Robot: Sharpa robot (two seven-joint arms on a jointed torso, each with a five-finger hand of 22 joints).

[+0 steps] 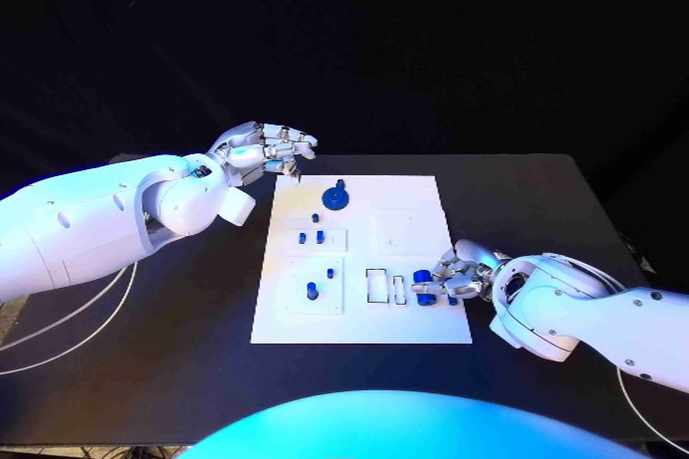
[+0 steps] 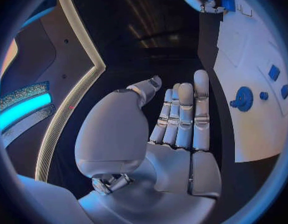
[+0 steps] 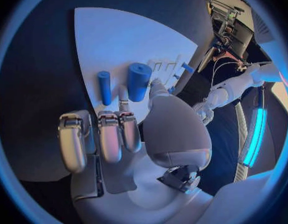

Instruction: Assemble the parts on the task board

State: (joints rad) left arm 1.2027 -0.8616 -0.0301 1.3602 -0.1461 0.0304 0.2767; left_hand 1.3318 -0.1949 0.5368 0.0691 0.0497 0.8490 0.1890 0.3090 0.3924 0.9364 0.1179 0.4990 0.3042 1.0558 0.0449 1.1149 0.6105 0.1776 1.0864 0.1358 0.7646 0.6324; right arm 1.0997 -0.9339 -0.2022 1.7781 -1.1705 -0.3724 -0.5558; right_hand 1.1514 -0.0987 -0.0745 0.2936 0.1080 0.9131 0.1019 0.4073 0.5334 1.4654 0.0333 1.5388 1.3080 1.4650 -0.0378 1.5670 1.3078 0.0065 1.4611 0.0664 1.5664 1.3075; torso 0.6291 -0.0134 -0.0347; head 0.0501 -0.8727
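- The head view is dim around its edges and lit at the centre: the task board (image 1: 359, 260) stands out bright white against the black table (image 1: 172, 359) and the dark background.
- A cool blue tint falls on the white arms, strongest on the upper arm at the picture's left.
- The left hand (image 1: 266, 148) catches small glints on its silver fingers.
- Both wrist views are circles in a dark frame; straight edges bend, most near the rim.
- In the left wrist view, the board's edge (image 2: 256, 84) curves and blurs.
- In the right wrist view, the right hand (image 3: 113, 134) shows soft, pale sheen; the rim fades blue.
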